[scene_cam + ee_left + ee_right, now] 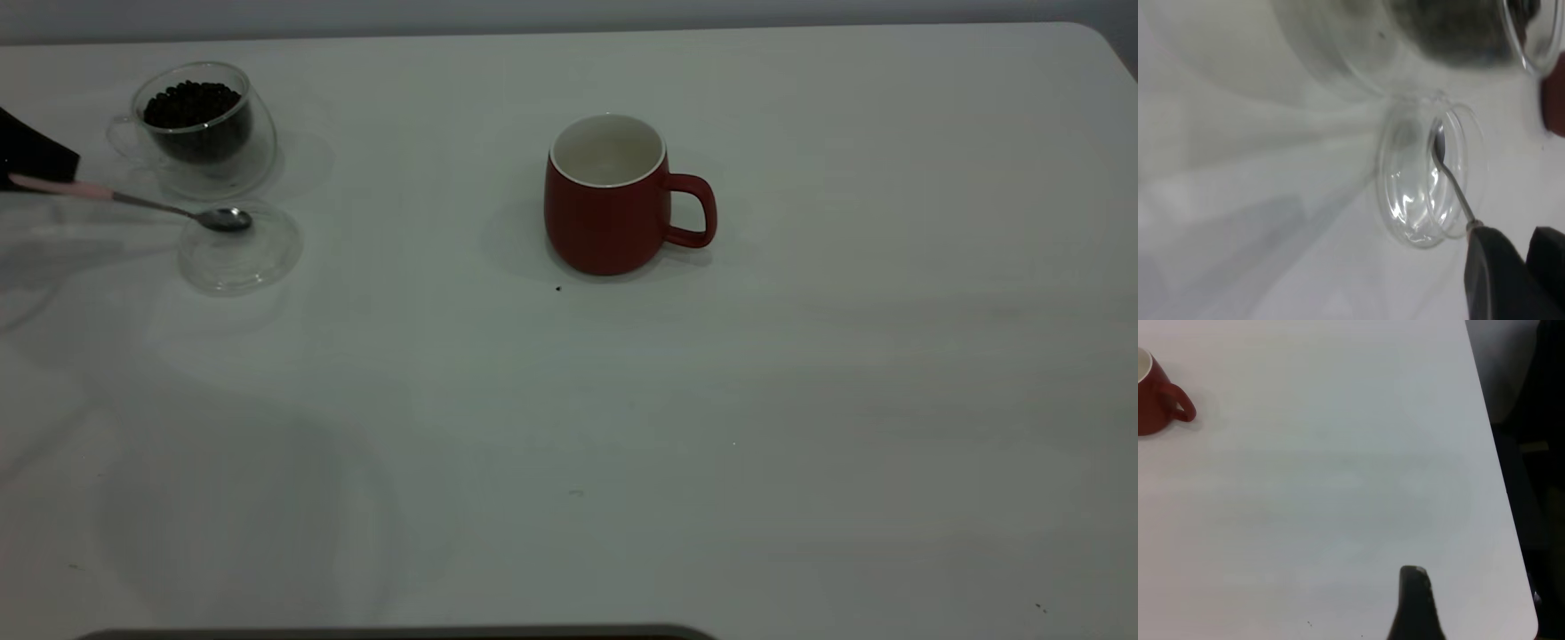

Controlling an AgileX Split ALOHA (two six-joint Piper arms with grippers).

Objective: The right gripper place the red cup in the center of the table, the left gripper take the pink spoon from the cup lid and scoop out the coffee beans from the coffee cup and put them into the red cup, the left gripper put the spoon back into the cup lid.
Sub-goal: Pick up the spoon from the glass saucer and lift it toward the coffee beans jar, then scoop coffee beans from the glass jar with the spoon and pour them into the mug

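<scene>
Glass coffee cup (203, 124) of coffee beans (193, 105) (red cup (607, 204) empty), left end effector (1511, 270) grasping pink spoon (133, 201).

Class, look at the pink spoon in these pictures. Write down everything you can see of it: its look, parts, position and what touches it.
The pink spoon is a small teaspoon with a pale pink handle and a shiny metal stem and bowl. It lies nearly level, bowl facing up and empty, the bowl over the far edge of the clear cup lid, just in front of the coffee cup. The left gripper, at the exterior view's left edge, is closed on the handle end.
</scene>
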